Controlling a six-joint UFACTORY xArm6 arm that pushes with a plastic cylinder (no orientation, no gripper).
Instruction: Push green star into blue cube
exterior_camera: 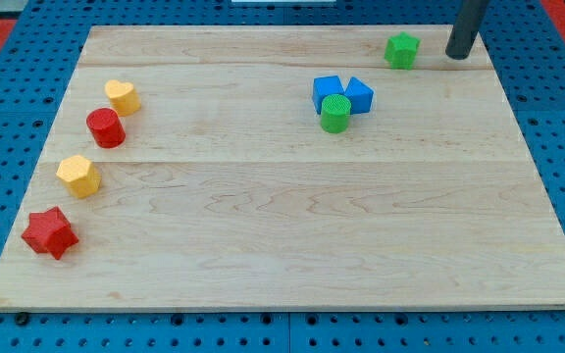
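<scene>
**Ana:** Red star (48, 232) sits closest to us, at the lower left of the counter (282, 265), as far from my tip as anything here. Going rightward: a yellow block (78, 176), a red cylinder (106, 128) and another yellow block (123, 97), all well to the left of the tip and out of the way.

**Ben:** And the blocks that matter?

**Ana:** Two blue blocks touch each other, the blue cube (328, 92) and a second blue block (358, 95), with a green cylinder (335, 114) pressed against their near side. They lie left of and below my tip (457, 55). The green star (401, 50) is just left of the tip, near but apart from it, close to the counter's top edge.

**Ben:** What's the pincer doing?

**Ana:** None is fitted; the arm ends in a bare rod, so it holds nothing and only pushes.

**Ben:** So how do we push well?

**Ana:** I judge the tip should settle on the star's upper-right side, opposite the blue pair, then drive down and left along that line. Push through the star's middle, since its points could make it spin off. Go slowly near the edge, and correct early if it drifts toward the cylinder.
</scene>
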